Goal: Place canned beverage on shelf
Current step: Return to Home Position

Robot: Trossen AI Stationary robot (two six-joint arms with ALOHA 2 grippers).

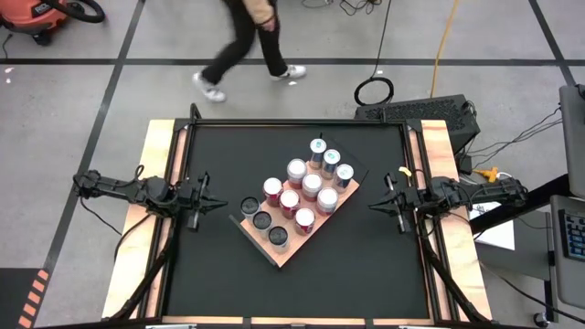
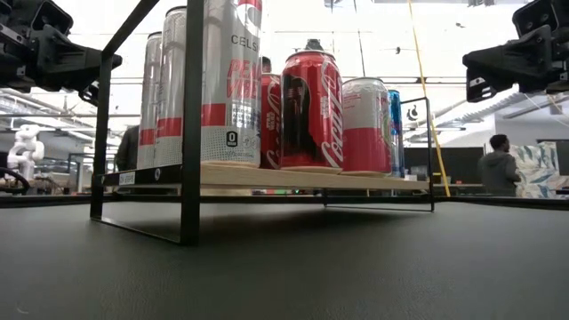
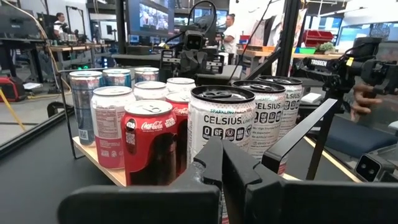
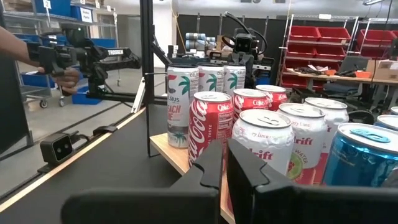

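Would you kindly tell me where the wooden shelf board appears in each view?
High: light-brown wooden shelf board, mid-frame, diagonal.
Low: across mid-frame, edge-on.
Left wrist: beneath the cans ahead.
Right wrist: beneath the cans ahead.
Shared landmark: tall white Celsius cans.

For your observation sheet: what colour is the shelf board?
The shelf is light-brown wood; the high view shows it best.

Wood shelf (image 2: 267, 176) on black legs sits on the dark bench (image 2: 284, 276). Tall silver cans (image 2: 233, 80) stand at the near left, w/ a red cola can (image 2: 311, 111) next, then a white & pink can (image 2: 366, 124), then a blue can (image 2: 395, 129) behind. Left hand (image 2: 114, 60) hangs top left, right hand (image 2: 468, 71) top right, both apart from the cans.
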